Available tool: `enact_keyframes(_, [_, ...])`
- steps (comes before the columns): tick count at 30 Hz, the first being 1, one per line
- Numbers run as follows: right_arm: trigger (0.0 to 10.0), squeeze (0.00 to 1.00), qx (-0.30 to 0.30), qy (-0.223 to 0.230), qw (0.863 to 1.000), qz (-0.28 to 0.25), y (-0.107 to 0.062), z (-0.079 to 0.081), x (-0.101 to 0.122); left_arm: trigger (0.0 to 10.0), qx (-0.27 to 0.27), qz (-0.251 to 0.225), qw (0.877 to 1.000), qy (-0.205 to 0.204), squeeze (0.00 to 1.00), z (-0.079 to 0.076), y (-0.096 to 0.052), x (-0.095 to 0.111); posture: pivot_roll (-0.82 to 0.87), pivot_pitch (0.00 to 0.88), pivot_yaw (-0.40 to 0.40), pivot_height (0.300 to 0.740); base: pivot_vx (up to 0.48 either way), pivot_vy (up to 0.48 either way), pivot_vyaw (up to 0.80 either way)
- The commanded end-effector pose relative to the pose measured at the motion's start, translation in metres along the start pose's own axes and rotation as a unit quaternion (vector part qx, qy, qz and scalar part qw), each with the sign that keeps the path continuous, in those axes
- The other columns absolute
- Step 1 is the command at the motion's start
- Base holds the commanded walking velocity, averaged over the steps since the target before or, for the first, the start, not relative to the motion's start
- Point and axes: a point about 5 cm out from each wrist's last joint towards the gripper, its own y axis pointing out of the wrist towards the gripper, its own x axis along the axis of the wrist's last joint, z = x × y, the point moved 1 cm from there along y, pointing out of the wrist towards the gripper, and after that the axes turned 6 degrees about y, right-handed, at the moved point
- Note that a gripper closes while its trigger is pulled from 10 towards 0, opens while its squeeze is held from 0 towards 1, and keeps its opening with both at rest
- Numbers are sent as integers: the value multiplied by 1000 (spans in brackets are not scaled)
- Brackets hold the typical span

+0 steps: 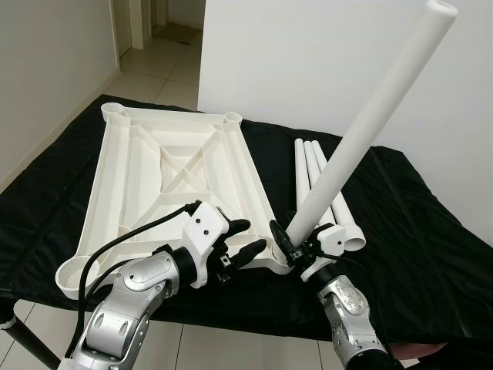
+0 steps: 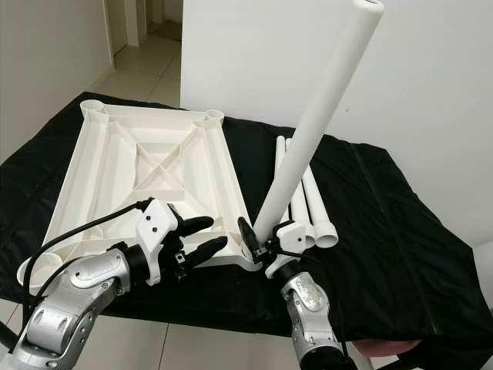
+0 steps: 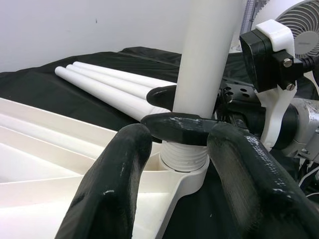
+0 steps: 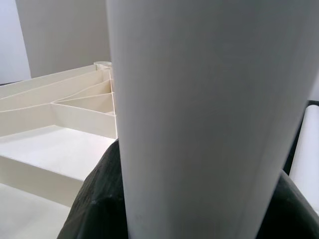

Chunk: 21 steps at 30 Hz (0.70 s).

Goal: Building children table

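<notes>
The white table top (image 1: pixel 177 169) lies upside down on a black cloth (image 1: pixel 416 231). My right gripper (image 1: pixel 296 235) is shut on a long white leg (image 1: pixel 370 116), low on the tube. The leg tilts up and to the right. Its threaded end (image 3: pixel 184 157) sits in the table top's near right corner socket (image 3: pixel 192 179). Just left of that socket, my left gripper (image 1: pixel 253 237) stands open, and its fingers (image 3: pixel 114 184) frame the corner without touching the leg. In the right wrist view the leg (image 4: pixel 209 119) is close up between black fingers (image 4: pixel 94 199).
Three more white legs (image 1: pixel 316 166) lie side by side on the cloth right of the table top. A white wall (image 1: pixel 308 62) stands behind it. Tiled floor (image 1: pixel 154 69) and a doorway lie at the far left. A fan (image 3: pixel 299 20) stands to my right.
</notes>
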Motion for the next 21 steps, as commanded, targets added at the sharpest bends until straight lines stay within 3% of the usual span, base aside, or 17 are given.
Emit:
enact_keyframes(1, [10000,0,-47,6,995,84,-29,-11,-34,10000,28,-6,1000,4,0,3,1,5,54,0,-120,740,0,0,0])
enact_keyframes(7, [10000,0,-43,-32,995,86,-30,-10,-36,10000,26,-6,1000,6,0,4,2,6,56,0,-115,740,0,0,0])
enact_keyframes(14, [10000,0,-46,-16,993,108,-30,-9,-42,10000,24,-6,1000,8,0,5,1,7,57,0,-109,740,0,0,0])
enact_keyframes(21, [10000,0,-51,6,983,176,-18,-18,-50,10000,21,-6,1000,11,0,6,2,7,56,0,-106,740,0,0,0])
